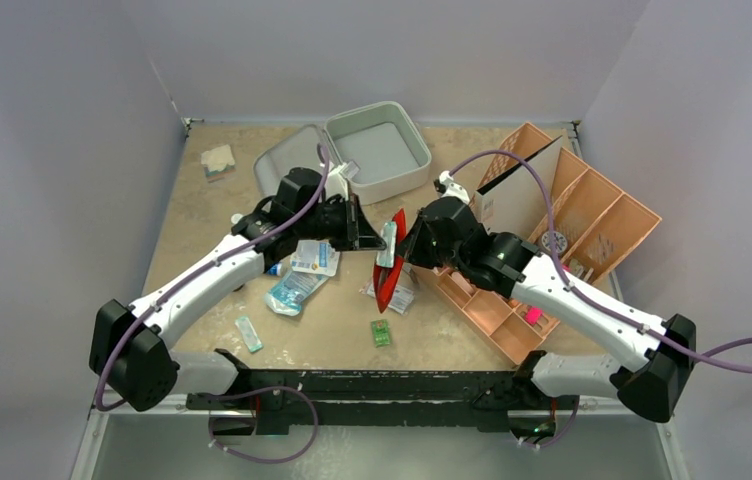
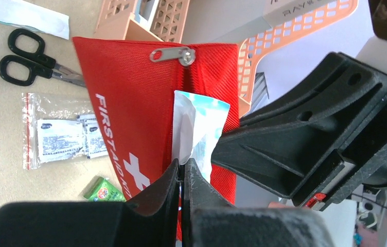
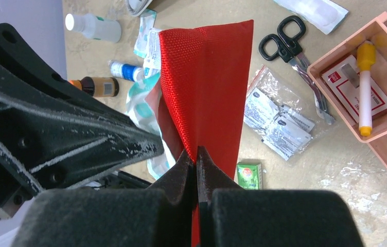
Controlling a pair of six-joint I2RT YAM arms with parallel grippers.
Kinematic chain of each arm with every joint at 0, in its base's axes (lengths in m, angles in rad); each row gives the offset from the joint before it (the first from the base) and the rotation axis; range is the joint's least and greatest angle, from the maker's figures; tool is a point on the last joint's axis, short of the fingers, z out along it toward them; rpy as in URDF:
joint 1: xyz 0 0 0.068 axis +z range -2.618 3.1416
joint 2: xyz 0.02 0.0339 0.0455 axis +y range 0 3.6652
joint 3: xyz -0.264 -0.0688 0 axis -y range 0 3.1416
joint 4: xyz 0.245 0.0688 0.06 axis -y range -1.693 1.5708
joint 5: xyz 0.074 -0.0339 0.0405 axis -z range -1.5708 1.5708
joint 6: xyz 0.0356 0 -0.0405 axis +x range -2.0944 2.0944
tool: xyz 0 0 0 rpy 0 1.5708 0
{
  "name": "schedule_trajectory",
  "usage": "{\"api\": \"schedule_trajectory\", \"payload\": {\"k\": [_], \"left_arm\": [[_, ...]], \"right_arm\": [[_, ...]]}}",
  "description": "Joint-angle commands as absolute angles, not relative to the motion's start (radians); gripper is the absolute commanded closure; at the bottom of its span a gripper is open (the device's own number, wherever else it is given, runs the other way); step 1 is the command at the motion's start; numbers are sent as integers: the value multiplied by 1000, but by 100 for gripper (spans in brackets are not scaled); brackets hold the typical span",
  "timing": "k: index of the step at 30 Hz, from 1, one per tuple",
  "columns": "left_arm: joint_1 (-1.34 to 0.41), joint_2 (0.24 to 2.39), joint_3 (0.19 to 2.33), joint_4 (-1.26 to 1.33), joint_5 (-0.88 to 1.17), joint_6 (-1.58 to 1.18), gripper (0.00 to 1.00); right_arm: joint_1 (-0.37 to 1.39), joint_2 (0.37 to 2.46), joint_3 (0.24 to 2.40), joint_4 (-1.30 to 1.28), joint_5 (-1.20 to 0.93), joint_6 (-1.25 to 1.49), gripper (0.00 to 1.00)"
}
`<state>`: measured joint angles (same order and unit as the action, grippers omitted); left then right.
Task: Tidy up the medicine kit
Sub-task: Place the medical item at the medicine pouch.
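Packet (image 2: pixel 196 128) meets pouch (image 2: pixel 129 98) above the middle of the surface (image 1: pixel 337 325), and we read this as the loading step. We see the left claw (image 2: pixel 182 167) pressed together on the packet's near end. The right claw (image 3: pixel 196 157) pinches one edge of the red pouch and holds it up on edge. In the left wrist view the packet's long axis runs 6 to 12, in line with the pouch's slit below the zipper pull (image 2: pixel 171 54). Its far end seems to sit in that slit, though we cannot tell how deep. So the pouch lies straight at 12 from the left claw, touching its load. The kit (image 1: pixel 397 185) stands open at 12 on the surface, apart from both claws; we judge the left arm slightly nearer to it.
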<state>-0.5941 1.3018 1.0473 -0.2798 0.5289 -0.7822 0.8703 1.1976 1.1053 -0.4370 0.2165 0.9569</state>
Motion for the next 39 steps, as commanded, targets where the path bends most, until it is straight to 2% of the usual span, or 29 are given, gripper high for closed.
{"api": "schedule_trajectory", "payload": {"k": [1,12,20,25,35,39], "left_arm": [[-627,1315,1112,-300,546,-723,100],[-662,1359,1207,-532,505,-677,100],[-666,1397,1201,-459,521,-683,100],[-666,1392,1212,-460,547,-681,78],[-666,1295,1238,-420,613,-691,59],[-665,1255,1232,-411,595,-692,57]], "right_arm": [[873,1192,1144,-415,236,959,100],[873,1174,1120,-421,284,976,100],[873,1175,1106,-399,255,981,100],[873,1163,1104,-414,271,975,100],[873,1127,1073,-455,320,962,100],[872,1121,1071,-450,315,957,100]]}}
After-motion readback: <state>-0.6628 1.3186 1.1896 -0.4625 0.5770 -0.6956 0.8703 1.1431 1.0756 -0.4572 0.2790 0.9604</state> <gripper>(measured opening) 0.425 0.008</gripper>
